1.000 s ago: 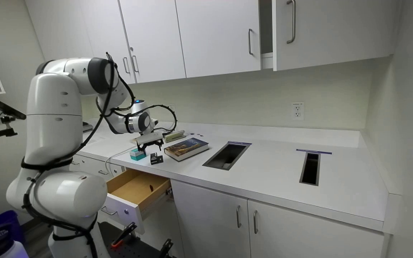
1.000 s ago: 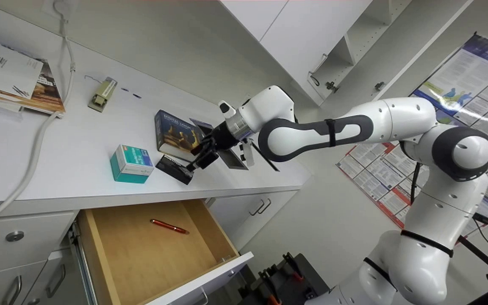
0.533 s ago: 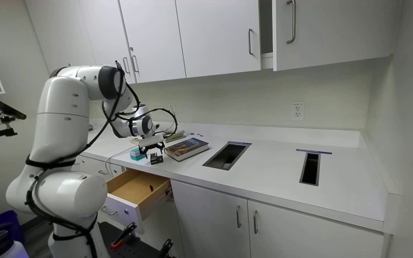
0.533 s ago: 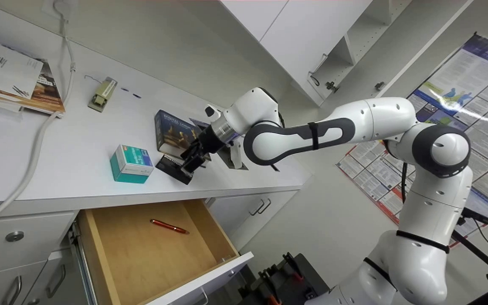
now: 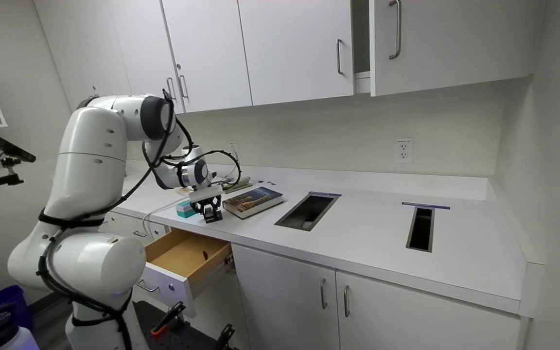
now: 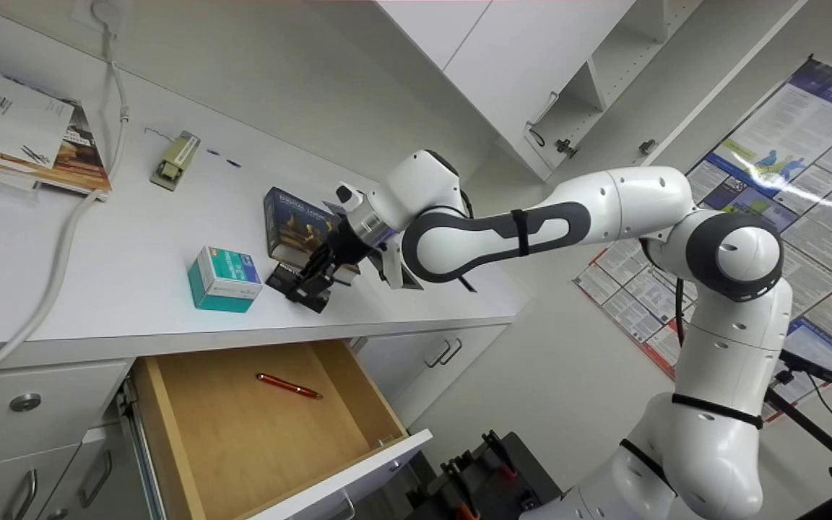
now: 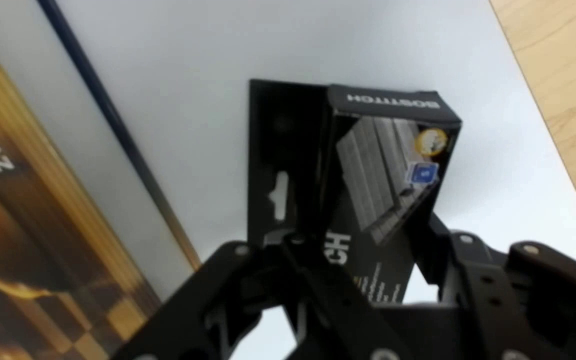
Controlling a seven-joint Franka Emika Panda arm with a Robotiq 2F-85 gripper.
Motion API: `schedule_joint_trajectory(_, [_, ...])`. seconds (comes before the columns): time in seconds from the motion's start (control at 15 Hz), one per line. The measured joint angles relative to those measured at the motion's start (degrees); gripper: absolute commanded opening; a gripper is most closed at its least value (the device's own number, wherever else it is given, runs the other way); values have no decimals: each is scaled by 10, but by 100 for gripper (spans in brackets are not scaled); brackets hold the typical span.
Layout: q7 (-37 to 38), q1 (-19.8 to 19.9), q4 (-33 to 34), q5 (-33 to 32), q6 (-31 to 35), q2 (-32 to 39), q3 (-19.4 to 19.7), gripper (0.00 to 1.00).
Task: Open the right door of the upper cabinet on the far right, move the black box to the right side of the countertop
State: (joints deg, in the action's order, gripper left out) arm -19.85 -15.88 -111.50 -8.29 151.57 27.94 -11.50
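The black box (image 7: 393, 165) stands on the countertop (image 5: 479, 243) near its front edge, with a hanging tab on one side. My gripper (image 7: 370, 220) has come down over it, fingers along two opposite sides; it is still closing on the box. In both exterior views the gripper (image 5: 208, 208) partly covers the black box (image 6: 282, 280), which still rests on the counter. The right door (image 5: 455, 43) of the far-right upper cabinet stands ajar, its handle (image 5: 396, 29) showing. The right side of the countertop lies well away from the gripper.
A thick book (image 5: 253, 201) lies right beside the box, and a teal carton (image 6: 224, 282) stands on its other side. Below, a drawer (image 6: 170, 433) is pulled out with a red pen (image 6: 288, 386) inside. Two rectangular openings (image 5: 308, 211) cut the countertop further right.
The gripper has moved down and forward over the black box, and its fingers are closing from wide open onto it. The box, book and cabinet door have not moved.
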Motion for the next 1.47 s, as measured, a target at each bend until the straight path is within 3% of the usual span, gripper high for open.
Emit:
schedule_joint_trajectory(0.33, [4,0,6,-2,-3,1,0,20])
schedule_joint_trajectory(0.6, [49,-1,1,-31,-7,-19,10,20])
schedule_joint_trajectory(1.07, [138,10,-83,-65,-27,-153,56,20])
schedule_joint_trajectory(1.47, [230,68,-164,-102,-36,-262,98,20])
